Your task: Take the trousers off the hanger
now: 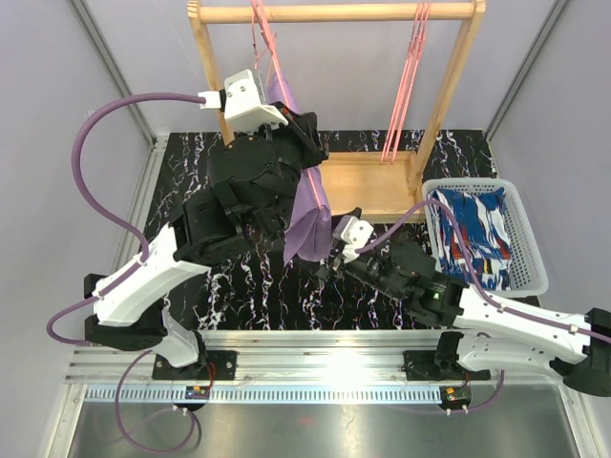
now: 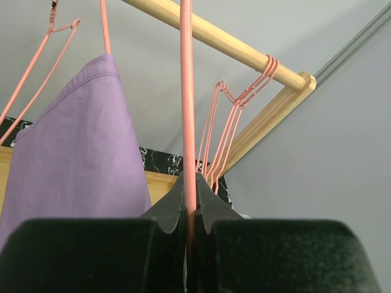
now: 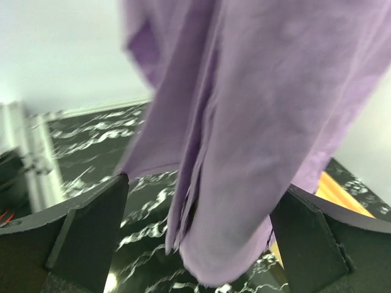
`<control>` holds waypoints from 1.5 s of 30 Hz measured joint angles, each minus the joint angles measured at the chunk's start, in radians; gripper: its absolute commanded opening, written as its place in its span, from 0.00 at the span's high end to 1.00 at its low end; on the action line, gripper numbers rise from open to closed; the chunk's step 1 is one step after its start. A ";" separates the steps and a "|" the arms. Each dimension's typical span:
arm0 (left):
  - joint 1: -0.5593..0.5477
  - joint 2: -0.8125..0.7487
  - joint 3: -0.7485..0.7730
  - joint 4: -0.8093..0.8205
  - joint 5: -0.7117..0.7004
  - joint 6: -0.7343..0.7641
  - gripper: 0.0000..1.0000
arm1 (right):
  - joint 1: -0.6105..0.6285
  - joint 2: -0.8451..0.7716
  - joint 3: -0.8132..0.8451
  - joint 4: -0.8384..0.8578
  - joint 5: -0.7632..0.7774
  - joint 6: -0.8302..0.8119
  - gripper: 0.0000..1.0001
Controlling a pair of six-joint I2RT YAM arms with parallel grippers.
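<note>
The left claw (image 2: 190, 204) is clamped on the thin pink wire of a hanger (image 2: 186, 91), which is seen running straight up from between the closed fingers. Just left of that wire, the lilac trousers (image 2: 79, 146) are hung on the hanger, which is hooked over the wooden rail (image 2: 208, 36) of a rack (image 1: 449, 105). Further along the rail, a bunch of spare hangers (image 2: 229, 116) is hung.

The right claw (image 3: 201, 238) is held wide apart low down, and the bottom end of the lilac trousers is draped between its fingers (image 3: 91, 232); whether the cloth is touched by them cannot be told.

The rack is set at the far edge of the black marbled table (image 1: 239, 296). At the right edge of the table a white basket (image 1: 535, 277) is placed, and the blue patterned trousers (image 1: 473, 234) are laid inside it.
</note>
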 measured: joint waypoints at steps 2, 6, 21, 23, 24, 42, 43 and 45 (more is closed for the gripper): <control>0.002 0.000 0.000 0.000 0.000 0.008 1.00 | 0.000 -0.027 0.004 -0.053 -0.051 0.002 0.01; 0.003 0.000 0.000 0.002 0.000 0.023 1.00 | 0.000 -0.063 0.013 -0.148 -0.097 0.017 0.01; 0.006 0.005 -0.014 -0.001 0.015 0.005 1.00 | 0.000 0.094 0.085 -0.062 0.188 0.007 0.33; 0.006 0.005 -0.014 0.002 0.015 0.018 1.00 | 0.000 0.098 0.102 -0.079 0.197 -0.011 0.37; 0.006 0.004 -0.014 0.002 0.015 0.027 1.00 | 0.000 0.098 0.113 -0.093 0.198 -0.023 0.37; 0.065 -0.122 -0.201 -0.091 0.211 -0.085 1.00 | 0.000 0.106 0.174 -0.098 0.260 -0.108 0.56; 0.077 -0.121 -0.197 -0.105 0.224 -0.093 1.00 | 0.000 0.106 0.180 -0.099 0.263 -0.108 0.60; 0.100 -0.117 -0.177 -0.141 0.257 -0.110 1.00 | 0.000 0.105 0.191 -0.104 0.264 -0.110 0.71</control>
